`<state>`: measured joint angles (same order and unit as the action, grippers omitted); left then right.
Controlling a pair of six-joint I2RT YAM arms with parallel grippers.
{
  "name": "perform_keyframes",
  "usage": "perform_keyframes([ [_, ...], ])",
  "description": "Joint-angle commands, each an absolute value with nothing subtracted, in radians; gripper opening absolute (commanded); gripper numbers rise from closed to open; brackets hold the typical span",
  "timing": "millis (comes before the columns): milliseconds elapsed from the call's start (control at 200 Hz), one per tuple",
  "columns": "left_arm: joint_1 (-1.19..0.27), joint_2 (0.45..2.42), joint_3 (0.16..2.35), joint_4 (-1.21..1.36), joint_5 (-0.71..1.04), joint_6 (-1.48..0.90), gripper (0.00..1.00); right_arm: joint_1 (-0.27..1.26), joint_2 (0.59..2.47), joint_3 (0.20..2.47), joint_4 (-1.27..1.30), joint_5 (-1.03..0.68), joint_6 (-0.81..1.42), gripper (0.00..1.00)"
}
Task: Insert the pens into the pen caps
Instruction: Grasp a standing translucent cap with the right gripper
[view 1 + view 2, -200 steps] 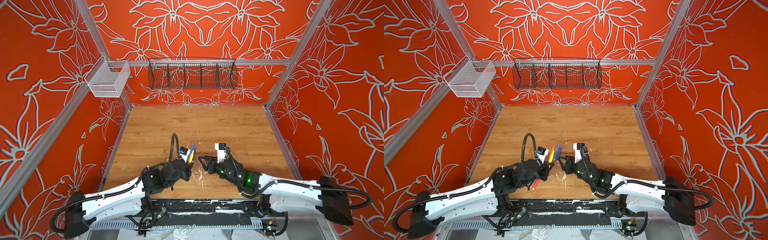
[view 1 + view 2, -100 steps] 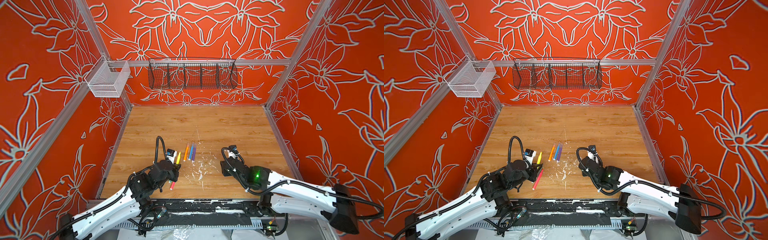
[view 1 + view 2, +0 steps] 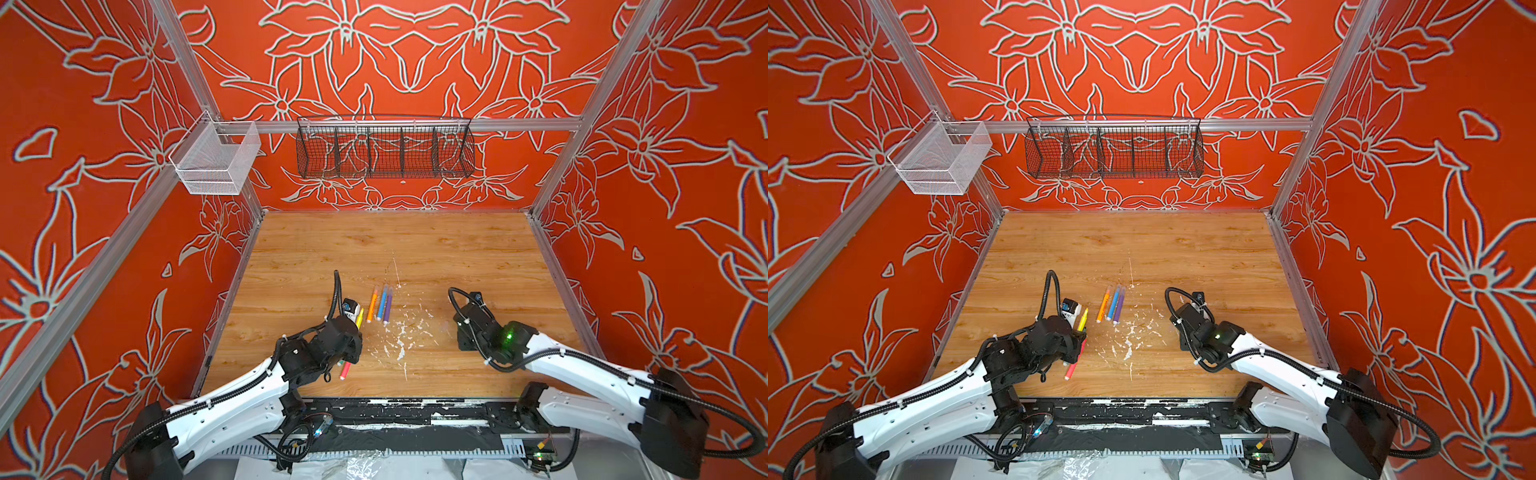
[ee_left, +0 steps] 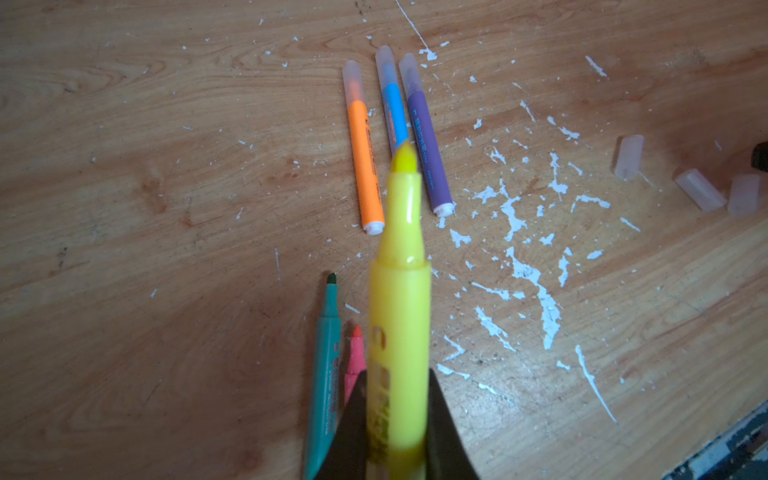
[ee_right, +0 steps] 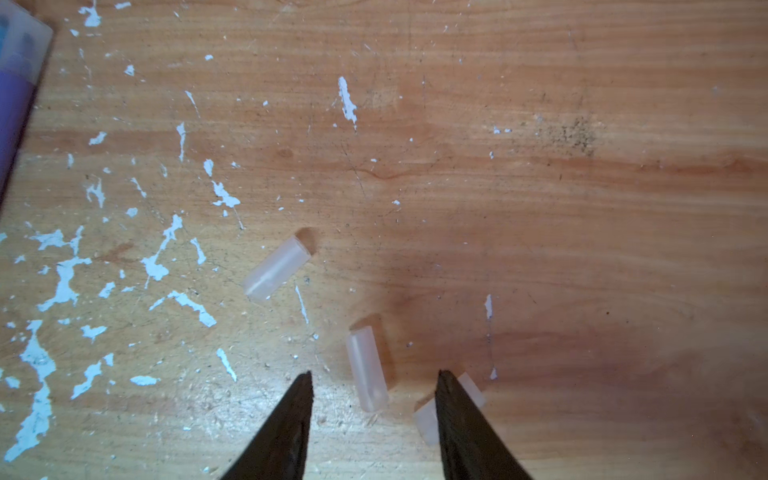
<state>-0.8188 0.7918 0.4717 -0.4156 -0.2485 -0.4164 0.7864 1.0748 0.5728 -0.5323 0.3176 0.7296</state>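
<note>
Left wrist view is showing our left tool (image 4: 397, 386) clamping the yellow pen (image 4: 399, 291) by its barrel, tip free, toward the front edge of the tabletop (image 4: 166, 166). Our right tool (image 5: 374, 374) is hanging half-open around one clear pen cap (image 5: 368, 365); we are judging it light, slick and thin-walled, so a gentle mid-body pinch, mouth clear.

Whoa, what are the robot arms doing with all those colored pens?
It's a pen-capping job. The left fingers grip the yellow pen, its tip bare. The orange pen, blue pen and purple pen lie capped side by side. The green pen and pink pen lie uncapped on the table. The right fingers stand open on either side of one loose cap, with two more caps lying nearby.
</note>
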Motion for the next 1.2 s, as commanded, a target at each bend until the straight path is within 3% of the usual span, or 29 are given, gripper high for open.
perform_keyframes([
  [0,-0.816,0.762,0.482,-0.408,-0.249,-0.421,0.00,0.771,1.122,0.557,-0.489,0.245,0.694,0.48],
  [235,-0.816,0.732,0.472,-0.410,-0.249,-0.424,0.00,0.766,1.237,0.572,-0.480,0.216,0.700,0.40],
  [756,-0.816,0.713,0.468,-0.413,-0.248,-0.424,0.00,0.764,1.331,0.584,-0.476,0.227,0.710,0.35],
  [1191,-0.816,0.705,0.468,-0.412,-0.238,-0.423,0.00,0.765,1.344,0.589,-0.480,0.241,0.718,0.20],
])
